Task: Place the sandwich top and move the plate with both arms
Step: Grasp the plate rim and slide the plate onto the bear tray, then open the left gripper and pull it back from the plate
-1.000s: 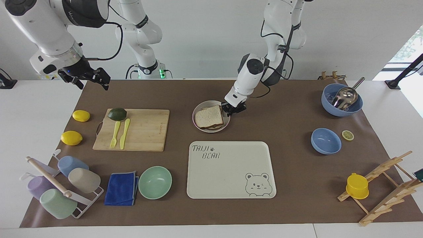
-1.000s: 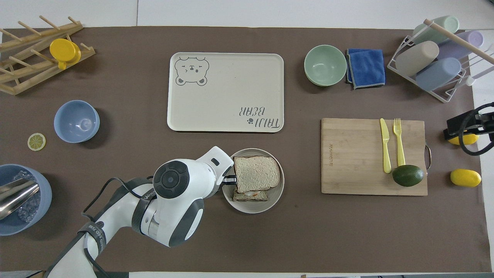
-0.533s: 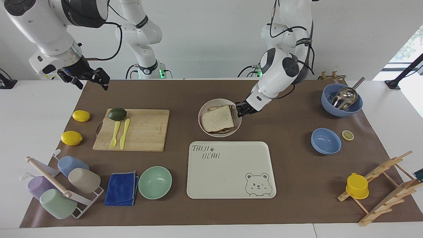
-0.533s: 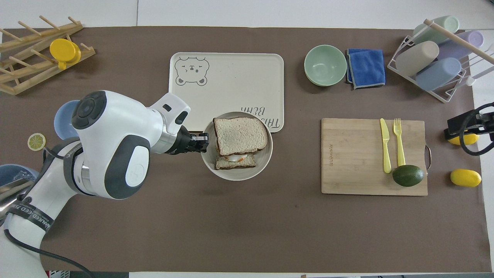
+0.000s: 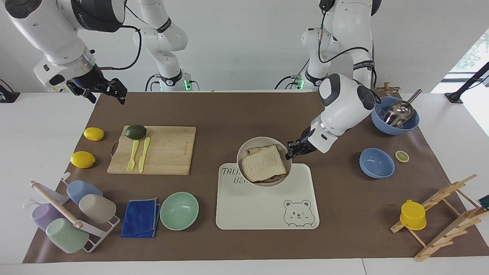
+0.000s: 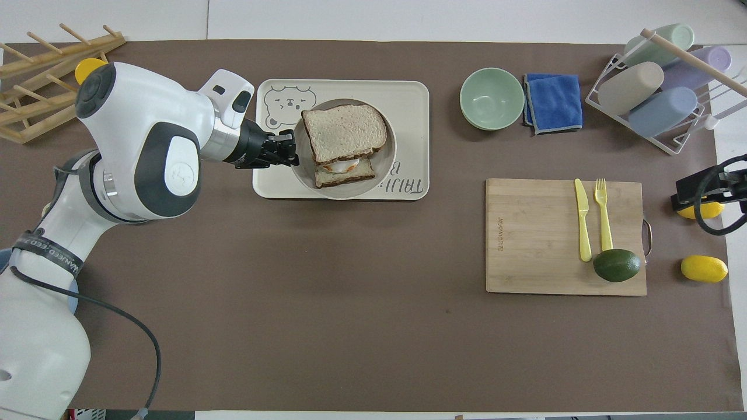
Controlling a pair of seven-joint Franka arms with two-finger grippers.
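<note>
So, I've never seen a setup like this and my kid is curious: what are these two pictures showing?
Two white robot arms work at a table. One picture faces them from across it; the other looks down from above their end. The left arm's tool is shut on the rim of a plate, holding it over a bear-print tray. On the plate is a sandwich, its top slice askew. The right arm waits, its tool open, near a cutting board with an avocado, and two lemons. Bowls, cups and racks lie around.

White wall (image 5: 244,46), window (image 5: 473,53) (daylit), brown-covered table (image 5: 344,236).
</note>
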